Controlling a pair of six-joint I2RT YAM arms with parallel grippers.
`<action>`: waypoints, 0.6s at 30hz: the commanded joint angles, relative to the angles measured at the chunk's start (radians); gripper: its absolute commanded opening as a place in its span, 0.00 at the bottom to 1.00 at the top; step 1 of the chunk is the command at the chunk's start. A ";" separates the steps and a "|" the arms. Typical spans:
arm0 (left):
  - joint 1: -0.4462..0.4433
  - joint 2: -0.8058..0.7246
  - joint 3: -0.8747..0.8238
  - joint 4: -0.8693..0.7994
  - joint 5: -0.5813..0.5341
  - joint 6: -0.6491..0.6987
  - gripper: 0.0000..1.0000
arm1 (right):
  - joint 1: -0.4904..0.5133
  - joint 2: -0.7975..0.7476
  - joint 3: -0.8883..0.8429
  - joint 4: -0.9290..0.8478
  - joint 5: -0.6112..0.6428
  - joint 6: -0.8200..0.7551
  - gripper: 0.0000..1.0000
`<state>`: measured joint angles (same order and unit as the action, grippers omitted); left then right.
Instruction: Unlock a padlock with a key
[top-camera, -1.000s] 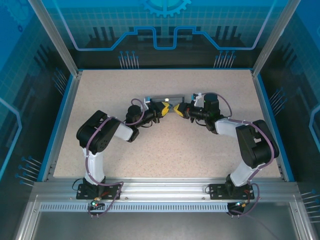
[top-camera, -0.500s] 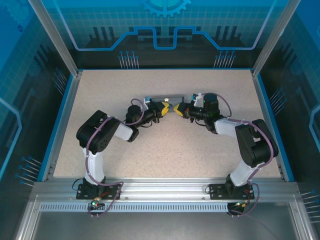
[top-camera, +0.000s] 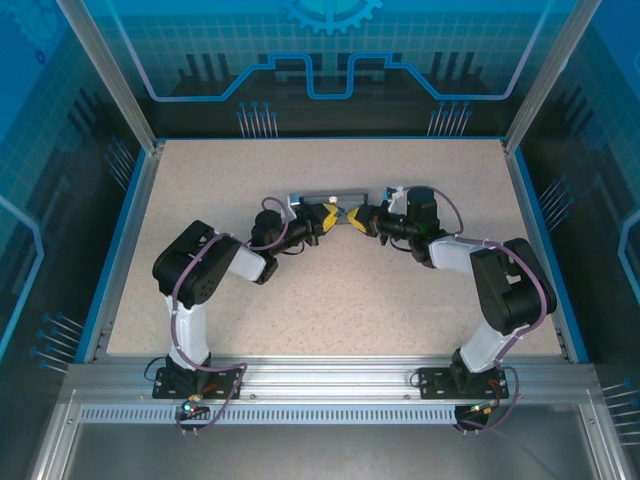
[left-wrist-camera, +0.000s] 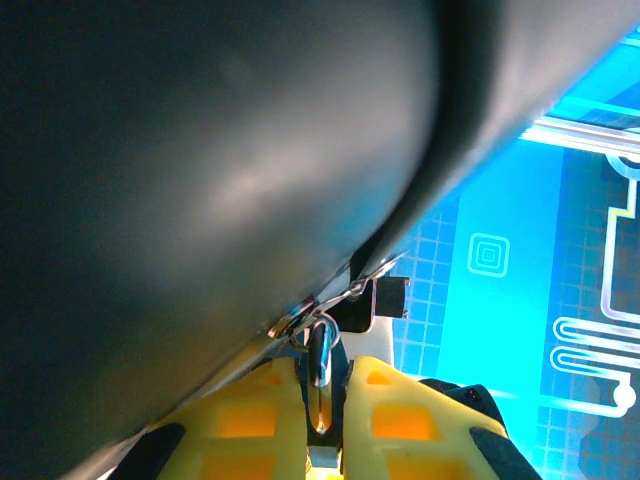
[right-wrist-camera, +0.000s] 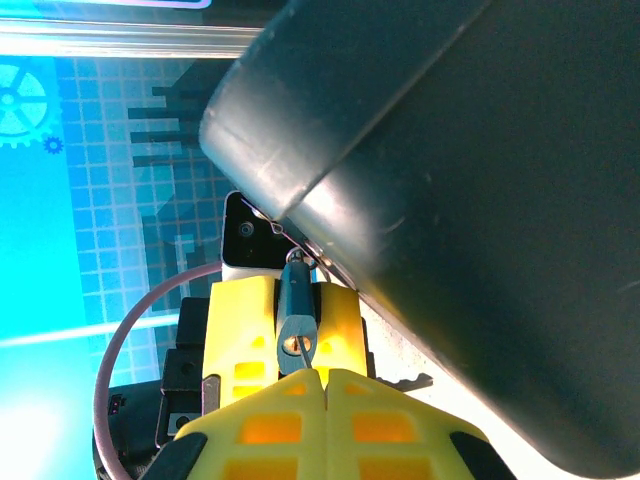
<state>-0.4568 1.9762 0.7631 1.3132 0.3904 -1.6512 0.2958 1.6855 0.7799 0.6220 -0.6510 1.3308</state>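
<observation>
Watching the last second go by, I am seeing almost nothing shifting: both arms are staying reached in toward each other at the middle of the table (top-camera: 400, 300), tips nearly meeting just in front of the tin (top-camera: 322, 193). The left gripper (top-camera: 331, 214) is keeping its yellow fingers clamped on the padlock (right-wrist-camera: 297, 312), whose shackle (left-wrist-camera: 319, 365) is hanging from a metal loop at the tin's edge. The right gripper (top-camera: 357, 218) is sitting pinched fully together just short of the keyhole (right-wrist-camera: 293, 343). The key is pinched between those tips, and I can make out its thin shaft at the padlock. That stillness is suggesting to me that the lining-up is dragging on and the key is not yet going in. The table is showing as speckled beige with a blue rim, and glowing blue panels (top-camera: 330, 50) with circuit patterns are standing around it behind aluminium posts (top-camera: 105, 75).
</observation>
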 joint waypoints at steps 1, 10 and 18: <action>0.003 -0.005 0.020 0.086 0.020 0.000 0.00 | -0.002 0.004 -0.006 0.007 0.065 0.008 0.00; 0.003 -0.006 0.013 0.086 0.015 0.003 0.00 | -0.007 -0.026 -0.024 -0.001 0.076 0.014 0.00; 0.001 -0.008 0.020 0.085 0.018 0.008 0.00 | 0.013 -0.004 0.003 0.017 0.085 0.052 0.00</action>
<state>-0.4545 1.9762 0.7631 1.3144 0.3908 -1.6508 0.2962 1.6768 0.7685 0.6220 -0.5972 1.3598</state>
